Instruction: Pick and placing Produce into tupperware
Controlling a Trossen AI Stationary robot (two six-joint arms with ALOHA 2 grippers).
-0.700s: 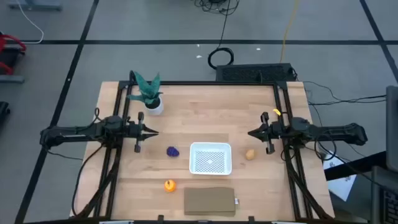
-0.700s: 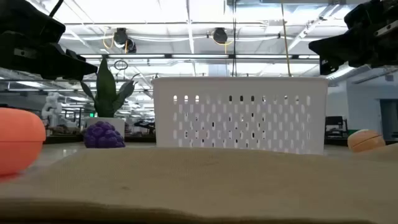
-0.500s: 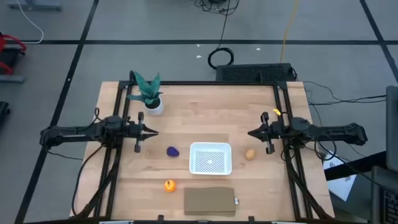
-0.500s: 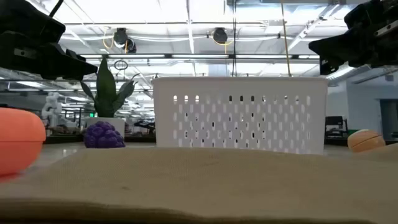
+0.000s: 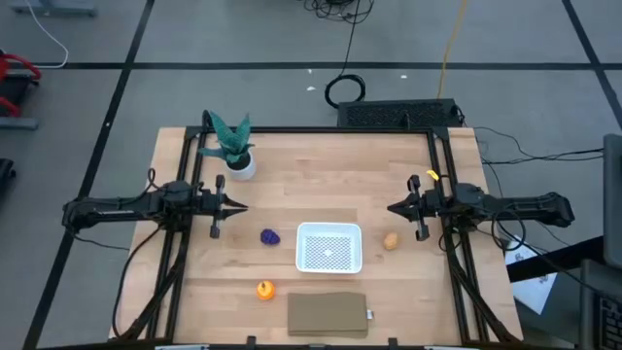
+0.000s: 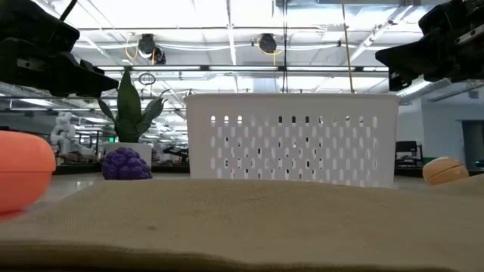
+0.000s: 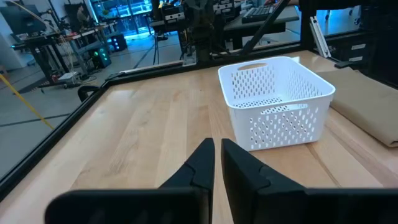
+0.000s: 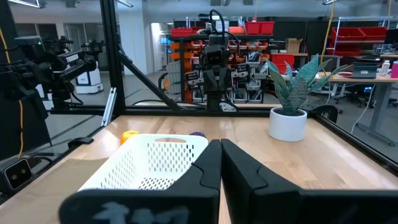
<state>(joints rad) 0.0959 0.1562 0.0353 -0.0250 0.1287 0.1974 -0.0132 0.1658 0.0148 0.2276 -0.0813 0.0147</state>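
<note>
Both grippers, left gripper point(image 5: 236, 205) and right gripper point(image 5: 394, 208), are hovering clenched and empty at mid-frame. Nothing is sitting in the white basket point(image 5: 328, 247); grape cluster point(image 5: 270, 236), orange ball point(image 5: 264, 289) and tan lump point(image 5: 391, 240) are lying around it. Seemingly, picking hasn't begun; next, opening over a piece.

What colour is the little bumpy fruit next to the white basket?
Dark purple. The bumpy fruit shows best in the low view.
</note>
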